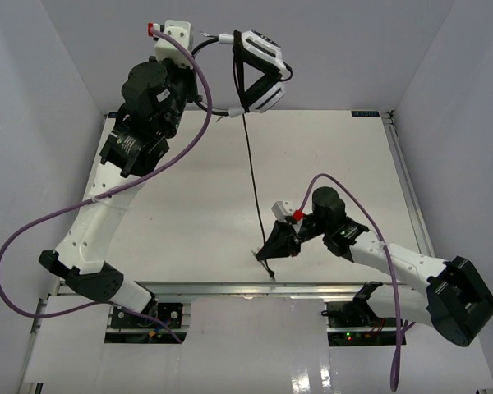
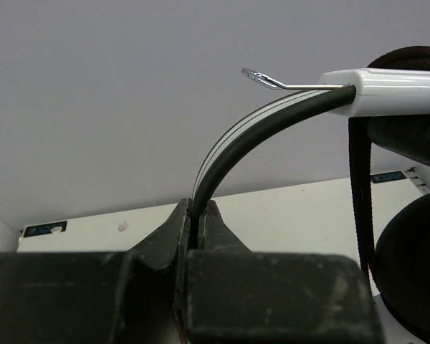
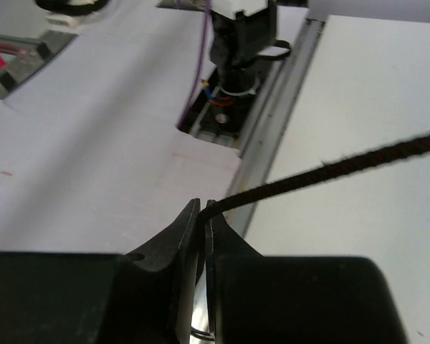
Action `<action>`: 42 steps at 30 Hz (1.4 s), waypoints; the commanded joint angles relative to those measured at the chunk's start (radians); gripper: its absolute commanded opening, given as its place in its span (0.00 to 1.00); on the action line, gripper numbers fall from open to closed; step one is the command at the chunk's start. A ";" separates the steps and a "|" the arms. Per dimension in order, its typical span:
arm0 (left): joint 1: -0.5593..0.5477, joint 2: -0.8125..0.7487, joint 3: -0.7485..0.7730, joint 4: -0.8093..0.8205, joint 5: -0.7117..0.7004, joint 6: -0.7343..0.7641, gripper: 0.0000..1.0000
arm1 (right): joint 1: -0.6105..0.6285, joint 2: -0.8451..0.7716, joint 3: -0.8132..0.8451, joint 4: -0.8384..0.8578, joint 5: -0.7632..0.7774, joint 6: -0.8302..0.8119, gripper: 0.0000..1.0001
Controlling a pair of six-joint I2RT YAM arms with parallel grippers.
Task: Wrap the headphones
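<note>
1. We hold the headphones [image 1: 261,72] up over the far edge of the table [image 1: 337,156], about centre. The left gripper [image 2: 197,215] is clamped on the thin headband [image 2: 233,143], and the earcups [image 1: 269,57] hang just right of it.
2. The right gripper [image 3: 203,215] is pinched closed on the black cord [image 1: 251,176] close to its free end. It sits low over the near edge of the table, centre, with a short tail of cord poking out beyond it.
3. Handling, our read:
   - The headset looks light.
   - The headband is thin, springy and smooth, so it could pivot in the jaws.
   - The earcups are hard plastic shells with soft black cushions [image 2: 408,272].
   - The cord looks braided and limp, and holds a line only under tension.
4. Grip points, our read:
   - Take the headband mid-arc to carry the body.
   - Take the cord near its end for winding.
   - We keep off the cushions.
5. Orientation:
   - The cord is the long axis. It runs nearly straight from far to near, from the earcups to the right gripper, and looks taut.
   - The headband arcs from left to right, from the left gripper to the earcups.
   - We cannot tell which way the cushions face.
</note>
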 commanded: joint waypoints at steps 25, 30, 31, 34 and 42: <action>0.164 -0.124 -0.615 0.207 0.157 -0.235 0.00 | -0.115 -0.198 0.390 -1.067 0.754 -0.887 0.08; 0.229 -0.126 -0.569 0.206 0.224 -0.344 0.00 | -0.112 -0.199 0.377 -1.095 0.768 -0.947 0.08; 0.233 -0.117 -0.562 0.209 0.226 -0.359 0.00 | -0.109 -0.198 0.380 -1.102 0.769 -0.959 0.08; 0.235 -0.074 -0.554 0.233 0.231 -0.419 0.00 | -0.097 -0.188 0.402 -1.131 0.766 -0.993 0.08; 0.218 0.117 -0.567 0.336 0.213 -0.564 0.00 | -0.064 -0.133 0.541 -1.177 0.856 -1.060 0.08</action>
